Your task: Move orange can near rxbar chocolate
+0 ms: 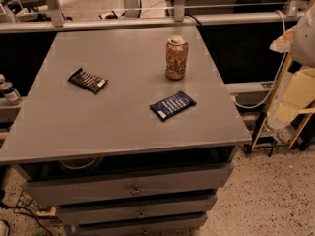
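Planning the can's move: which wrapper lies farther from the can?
The brown striped wrapper at left; the blue wrapper lies just in front of the can. The claw hangs right of the table.

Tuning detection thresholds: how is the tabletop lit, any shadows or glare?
Camera view: dim, warm, even light; no hard shadows on the table; orange can glints at its rim; rxbar chocolate reads dark; gripper in view at right.

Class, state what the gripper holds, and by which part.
Nothing seen held: the orange can stands free on the table; the gripper is open at right.
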Action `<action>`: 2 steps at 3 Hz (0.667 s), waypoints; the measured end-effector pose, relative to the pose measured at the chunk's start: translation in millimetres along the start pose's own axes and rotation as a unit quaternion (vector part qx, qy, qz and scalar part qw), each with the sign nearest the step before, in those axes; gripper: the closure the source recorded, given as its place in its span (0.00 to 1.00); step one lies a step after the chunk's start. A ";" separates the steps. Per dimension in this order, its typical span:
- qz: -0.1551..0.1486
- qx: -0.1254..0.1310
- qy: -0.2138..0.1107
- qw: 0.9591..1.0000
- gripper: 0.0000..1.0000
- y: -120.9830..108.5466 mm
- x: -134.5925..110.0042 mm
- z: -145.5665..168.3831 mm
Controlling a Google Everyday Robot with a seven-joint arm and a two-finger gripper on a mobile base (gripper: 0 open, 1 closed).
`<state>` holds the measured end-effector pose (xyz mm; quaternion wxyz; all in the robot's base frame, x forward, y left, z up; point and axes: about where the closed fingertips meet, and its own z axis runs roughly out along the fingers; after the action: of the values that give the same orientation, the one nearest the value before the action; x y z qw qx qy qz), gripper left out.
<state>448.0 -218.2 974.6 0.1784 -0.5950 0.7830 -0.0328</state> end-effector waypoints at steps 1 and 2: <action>0.017 0.008 -0.035 0.999 0.00 -32.8 -3.5 21.7; 0.062 0.021 -0.079 0.995 0.00 -73.4 -7.0 55.5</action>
<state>534.8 -224.0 943.7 0.2534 -0.5422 0.8011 0.0090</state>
